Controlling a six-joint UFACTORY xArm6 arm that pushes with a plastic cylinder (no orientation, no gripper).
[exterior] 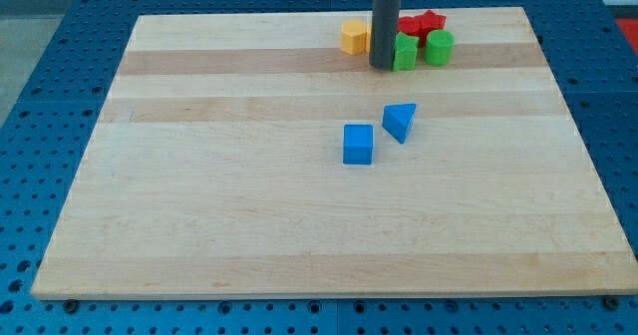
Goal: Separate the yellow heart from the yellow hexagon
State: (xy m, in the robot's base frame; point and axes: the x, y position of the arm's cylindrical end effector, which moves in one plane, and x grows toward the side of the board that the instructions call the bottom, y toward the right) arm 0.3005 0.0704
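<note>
So my tip [383, 68] is down on the wooden board [249, 215] near the view's top edge, sitting right in the cluster of blocks. No jaws on this rig, just the bare rod, so nothing spread or pinching.

Just to the view's left of the tip is the yellow hexagon [354, 37], close to touching the rod. Right against the tip on the view's right is a green block [405, 52], shape hard to call, and just past that a second green block [439, 47]. Behind those toward the view's top, a red star-ish block [423, 23].

The yellow heart I can't find, maybe hidden behind the rod.

Well below the tip, mid-board: a blue cube [358, 144] and a blue triangle [400, 121] near each other.
</note>
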